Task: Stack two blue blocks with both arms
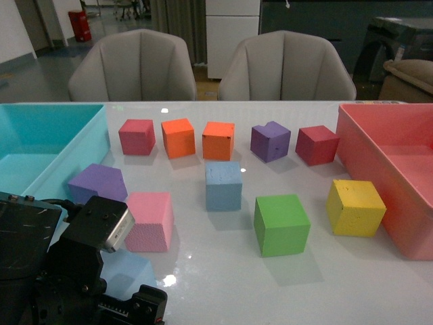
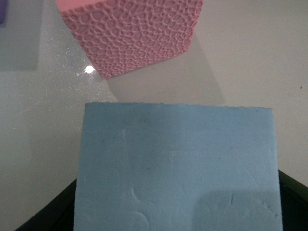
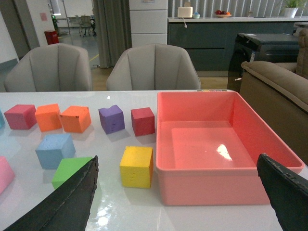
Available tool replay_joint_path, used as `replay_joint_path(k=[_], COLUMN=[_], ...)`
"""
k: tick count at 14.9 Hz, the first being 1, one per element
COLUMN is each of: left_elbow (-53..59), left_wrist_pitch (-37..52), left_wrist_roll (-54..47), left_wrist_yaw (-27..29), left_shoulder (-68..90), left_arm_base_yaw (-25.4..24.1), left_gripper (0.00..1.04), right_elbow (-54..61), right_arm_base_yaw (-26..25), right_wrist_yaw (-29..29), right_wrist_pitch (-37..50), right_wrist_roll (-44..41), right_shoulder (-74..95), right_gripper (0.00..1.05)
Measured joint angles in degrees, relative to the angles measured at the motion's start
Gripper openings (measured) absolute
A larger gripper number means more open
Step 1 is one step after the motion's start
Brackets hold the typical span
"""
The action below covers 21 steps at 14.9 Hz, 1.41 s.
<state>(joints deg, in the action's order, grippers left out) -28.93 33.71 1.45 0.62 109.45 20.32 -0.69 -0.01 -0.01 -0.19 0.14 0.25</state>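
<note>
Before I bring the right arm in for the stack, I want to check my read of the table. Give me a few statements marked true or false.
1. The middle blue block stands by itself on the table, in front of an orange block. True.
2. The right tool holds a blue block. False: its fingers are spread wide with nothing between them.
3. The near blue block lies under the left arm, beside the pink block. True.
4. The two blue blocks are already stacked. False: they are apart, neither on the other.
5. The yellow block lies inside the coral bin. False: it stands on the table beside the bin.
</note>
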Motion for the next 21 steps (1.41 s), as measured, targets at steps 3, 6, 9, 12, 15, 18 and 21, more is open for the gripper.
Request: replay_joint_path(k=[3,6,9,12,15,18,21], left_elbow=[0.0,0.2,-0.4,-8.6,-20.1,-31.1,-41.5], left_wrist_pitch=[-1.0,-3.6,-9.2,-13.7,-18.6,-23.2,-25.4], left_wrist_roll=[-0.4,-0.4,-0.3,0.1,2.5,4.9,5.6], left_wrist_yaw=[0.2,0.3,0.5,2.6,4.9,6.9,6.6], left_shoulder=[-0.9,-6.6,-14.8,-15.5,-8.3,-0.2,6.6], left_arm_base_yaw=[0.0,0.4,4.0,8.3,12.7,14.3,13.3], left_gripper=[0.62,0.49,0.48,0.48,0.48,0.48,0.47], right_elbow=[0.0,0.0,0.0,0.0,0.0,0.0,0.0], right_arm_base_yaw=[0.0,0.0,0.0,0.0,0.0,0.0,0.0], right_wrist_yaw=[0.0,0.0,0.0,0.0,0.0,0.0,0.0], right_wrist_pitch=[0.0,0.0,0.0,0.0,0.0,0.0,0.0], right_wrist_roll=[0.0,0.0,0.0,0.0,0.0,0.0,0.0], right_shoulder=[0.0,0.0,0.0,0.0,0.0,0.0,0.0], right_gripper=[0.98,0.98,0.98,0.98,0.98,0.98,0.98])
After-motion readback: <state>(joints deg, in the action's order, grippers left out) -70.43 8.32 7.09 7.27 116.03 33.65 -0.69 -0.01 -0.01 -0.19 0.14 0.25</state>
